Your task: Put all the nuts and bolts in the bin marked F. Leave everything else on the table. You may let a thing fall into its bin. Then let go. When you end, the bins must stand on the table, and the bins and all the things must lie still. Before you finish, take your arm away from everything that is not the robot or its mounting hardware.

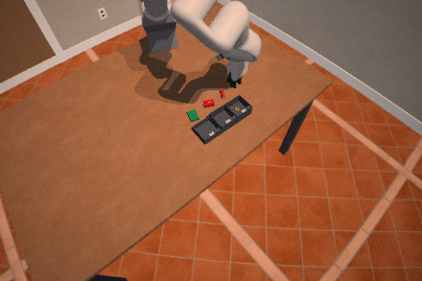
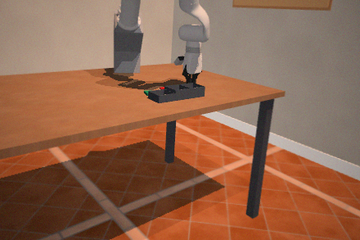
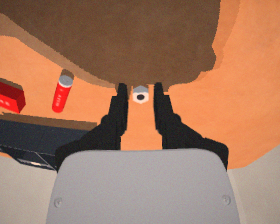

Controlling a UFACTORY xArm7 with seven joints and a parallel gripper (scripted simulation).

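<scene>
A small white nut (image 3: 140, 95) lies on the table, right between my fingertips in the wrist view, with a small gap on each side. My gripper (image 3: 140, 93) is partly open and low over the table, just behind the far end of the bin row (image 1: 222, 118); it also shows in the top and exterior views (image 1: 234, 81) (image 2: 189, 79). The dark bin row has three compartments with small labels that I cannot read. The compartment nearest the gripper holds a small brass nut (image 1: 238, 108).
A red cylinder (image 1: 222, 93) (image 3: 61, 91), a red block (image 1: 208, 103) (image 3: 9, 96) and a green block (image 1: 193, 115) lie on the table beside the bins. The table's right edge is a little beyond the bins. The arm's base (image 1: 160, 32) stands at the back.
</scene>
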